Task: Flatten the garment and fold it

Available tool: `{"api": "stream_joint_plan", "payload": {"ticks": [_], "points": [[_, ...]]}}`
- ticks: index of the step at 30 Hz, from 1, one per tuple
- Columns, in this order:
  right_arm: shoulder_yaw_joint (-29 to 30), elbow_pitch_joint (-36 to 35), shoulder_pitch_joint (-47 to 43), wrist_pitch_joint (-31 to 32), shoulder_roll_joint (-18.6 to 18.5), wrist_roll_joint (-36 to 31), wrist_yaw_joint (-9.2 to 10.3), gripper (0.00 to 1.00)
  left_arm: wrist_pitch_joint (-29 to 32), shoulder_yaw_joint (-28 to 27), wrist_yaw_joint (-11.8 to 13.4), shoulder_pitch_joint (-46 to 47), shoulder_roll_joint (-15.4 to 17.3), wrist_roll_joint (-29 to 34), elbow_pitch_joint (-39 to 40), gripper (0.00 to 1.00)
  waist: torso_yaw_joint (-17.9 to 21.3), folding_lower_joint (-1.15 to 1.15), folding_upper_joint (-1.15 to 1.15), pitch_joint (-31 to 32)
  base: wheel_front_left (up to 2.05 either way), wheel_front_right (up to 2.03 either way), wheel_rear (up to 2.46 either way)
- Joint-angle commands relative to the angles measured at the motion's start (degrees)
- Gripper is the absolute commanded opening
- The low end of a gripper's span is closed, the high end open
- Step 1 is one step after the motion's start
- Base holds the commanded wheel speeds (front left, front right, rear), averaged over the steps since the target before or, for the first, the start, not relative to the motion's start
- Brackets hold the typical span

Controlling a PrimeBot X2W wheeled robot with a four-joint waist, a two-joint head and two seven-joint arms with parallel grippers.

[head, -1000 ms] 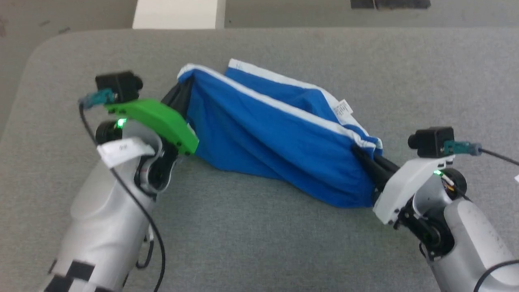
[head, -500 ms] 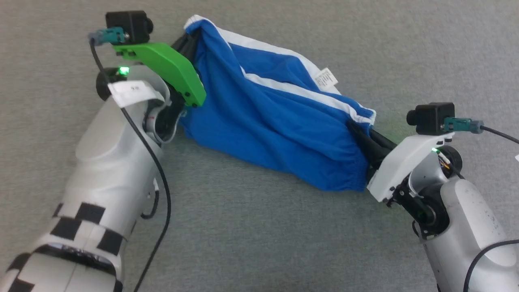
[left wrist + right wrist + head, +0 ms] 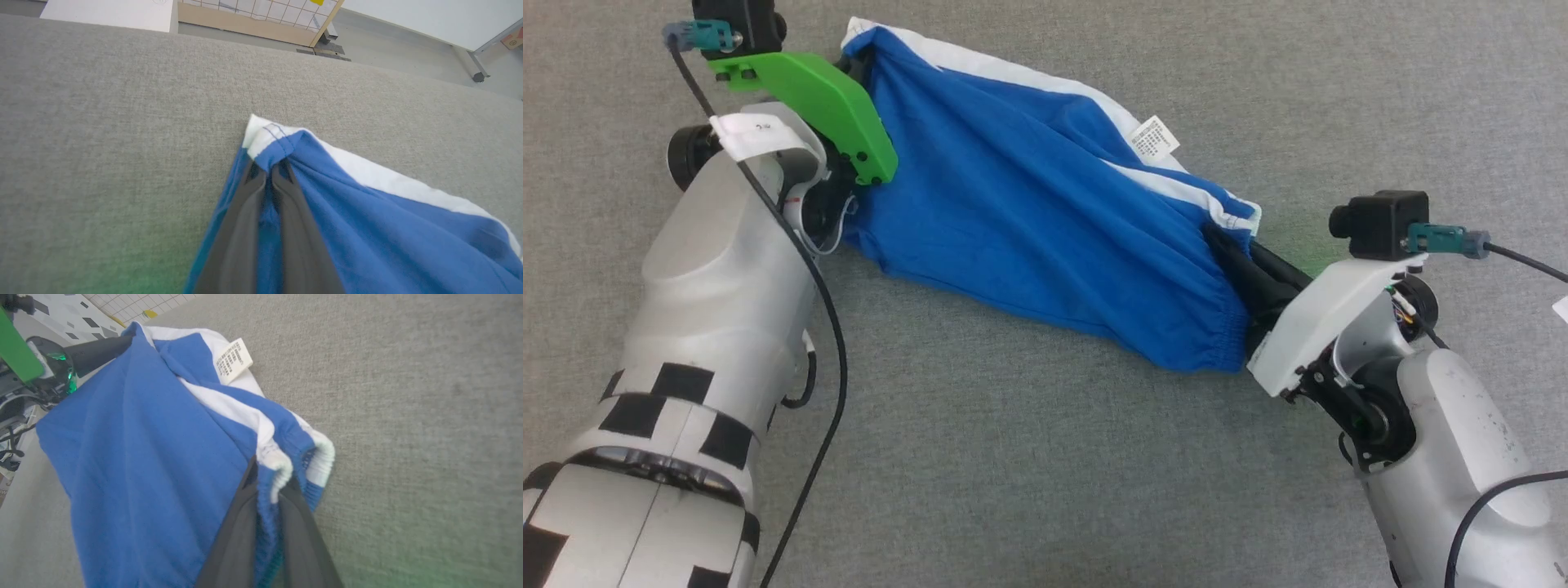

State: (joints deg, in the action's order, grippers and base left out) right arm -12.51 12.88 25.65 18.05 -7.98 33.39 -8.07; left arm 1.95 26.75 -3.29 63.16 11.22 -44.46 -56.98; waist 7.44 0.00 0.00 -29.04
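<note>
Showing garment (image 3: pixel 1029 220) w/ white label (image 3: pixel 1153 136), txt unreadable.

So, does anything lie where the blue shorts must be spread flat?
Nothing visible does. The left gripper and right gripper are shut on corners of the blue shorts, and the grey surface around them carries no other object.

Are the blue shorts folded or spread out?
Folded over, not spread out. The shorts are stretched between the left hand and the right hand, each pinching one end, and the cloth sags in wrinkles.
</note>
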Motion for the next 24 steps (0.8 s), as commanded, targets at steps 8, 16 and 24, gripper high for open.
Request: {"api": "stream_joint_plan", "payload": {"ticks": [8,16,24], "points": [[0.63,2.28,-1.02,1.21,-0.79,0.16,0.58,1.00,-0.59,-0.91,-0.09,2.59,-0.76,-1.46,-3.29,1.00,-1.11,0.00,0.00,1.98,0.00,0.00,0.00],[3.48,2.86,-2.67,2.05,-0.81,-0.75,0.58,1.00,-4.14,-0.64,-2.62,2.87,-1.06,-2.19,-3.23,1.00,-3.07,0.00,0.00,7.04,0.00,0.00,0.00],[7.13,0.20,-6.05,0.44,-1.51,-2.93,0.58,1.00,-15.28,1.14,-4.06,-1.70,2.27,-0.40,5.03,1.00,-4.95,0.00,0.00,14.46,0.00,0.00,0.00]]}}
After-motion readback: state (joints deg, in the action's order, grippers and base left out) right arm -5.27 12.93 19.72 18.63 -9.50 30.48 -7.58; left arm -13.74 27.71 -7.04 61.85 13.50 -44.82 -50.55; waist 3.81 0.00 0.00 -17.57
